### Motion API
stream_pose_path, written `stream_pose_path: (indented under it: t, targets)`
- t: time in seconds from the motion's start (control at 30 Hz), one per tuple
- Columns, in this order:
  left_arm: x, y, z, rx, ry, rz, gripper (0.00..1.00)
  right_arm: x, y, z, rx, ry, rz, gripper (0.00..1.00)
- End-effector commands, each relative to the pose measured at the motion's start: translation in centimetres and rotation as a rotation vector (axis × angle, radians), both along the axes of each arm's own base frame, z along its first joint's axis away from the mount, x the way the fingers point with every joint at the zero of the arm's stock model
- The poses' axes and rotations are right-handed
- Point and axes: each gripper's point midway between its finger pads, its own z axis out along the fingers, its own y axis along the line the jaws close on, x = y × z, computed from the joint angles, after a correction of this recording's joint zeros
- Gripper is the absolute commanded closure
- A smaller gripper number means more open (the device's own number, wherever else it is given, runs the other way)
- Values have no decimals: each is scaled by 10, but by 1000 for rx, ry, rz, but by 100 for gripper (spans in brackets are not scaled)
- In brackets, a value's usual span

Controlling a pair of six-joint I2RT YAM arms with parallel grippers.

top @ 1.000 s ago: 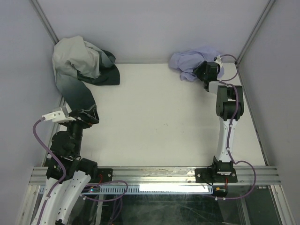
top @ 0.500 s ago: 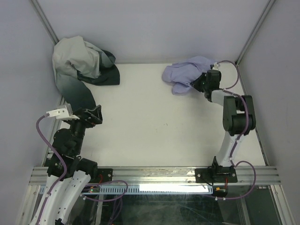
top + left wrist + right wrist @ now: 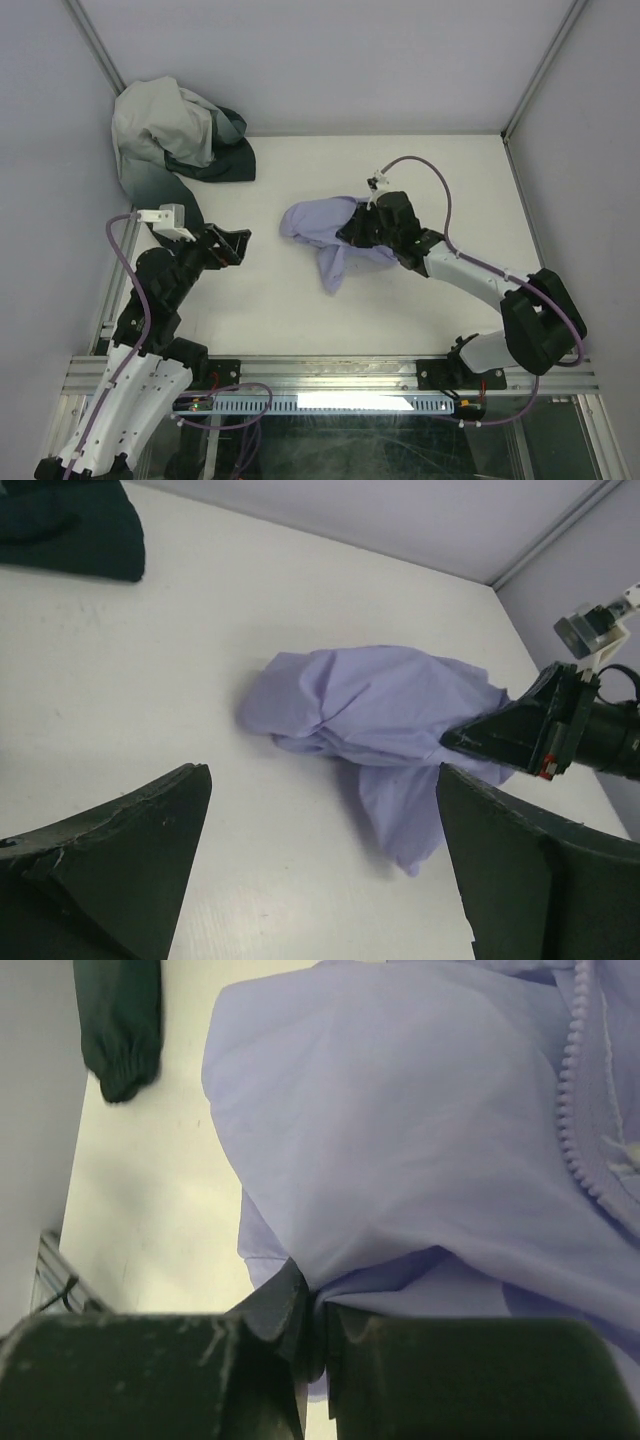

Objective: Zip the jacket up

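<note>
Jacket (image 3: 322,232) from overhead lies crumpled mid-table (image 3: 420,180), long axis left-right. The right gripper (image 3: 352,228) is clamped at its right end, and the left gripper (image 3: 240,243) hangs spread near its left end, apart from it. From the left wrist the jacket (image 3: 380,705) sits straight ahead beyond the open fingers (image 3: 120,850), so this free arm probably takes the other side. From the right wrist the fingers (image 3: 280,1310) pinch a fold at the jacket's (image 3: 400,1130) near edge, with the zipper (image 3: 570,1110) at its right.

Your white table (image 3: 300,300), two garments lying on it.
You see the lavender jacket (image 3: 315,220) crumpled near the table's middle, one flap trailing toward the near edge. Well apart from it, the white-and-green garment (image 3: 165,130) sits heaped in the far-left corner, with a dark green length running down along the left edge.
</note>
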Motion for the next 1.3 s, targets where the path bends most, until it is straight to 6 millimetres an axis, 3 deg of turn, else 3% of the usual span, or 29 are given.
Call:
stream_pose_path:
  t: [0.0, 0.13, 0.3, 0.4, 0.47, 0.57, 0.83, 1.0, 1.13, 1.2, 1.27]
  targets:
    - [2, -22, 12, -187, 58, -71, 1, -22, 10, 18, -37, -17, 44, 86]
    - [6, -38, -17, -306, 170, -105, 1, -42, 3, 32, -165, -38, 122, 64]
    - [8, -56, -49, -385, 264, -164, 1, -65, -31, 53, -324, -68, 138, 41]
    - [7, -71, -67, -401, 319, -199, 1, -80, -47, 55, -408, -63, 136, 29]
    - [4, -85, -80, -384, 354, -210, 1, -91, -39, 49, -438, -77, 196, 22]
    - [3, -100, -99, -347, 390, -198, 1, -94, -11, 42, -506, -138, 296, 15]
    - [4, -97, -130, -377, 471, -120, 1, -51, 44, 27, -915, -365, 351, 8]
    - [1, -82, -143, -382, 487, -40, 1, -28, 63, -3, -1078, -418, 390, 4]
    - [-2, -71, -149, -385, 486, 15, 1, -5, 62, -19, -1210, -460, 342, 2]
    - [-3, -70, -149, -391, 481, 9, 1, 9, 60, -21, -1224, -460, 306, 10]
    - [-5, -75, -144, -391, 465, -31, 1, 18, 60, -16, -1198, -455, 290, 26]
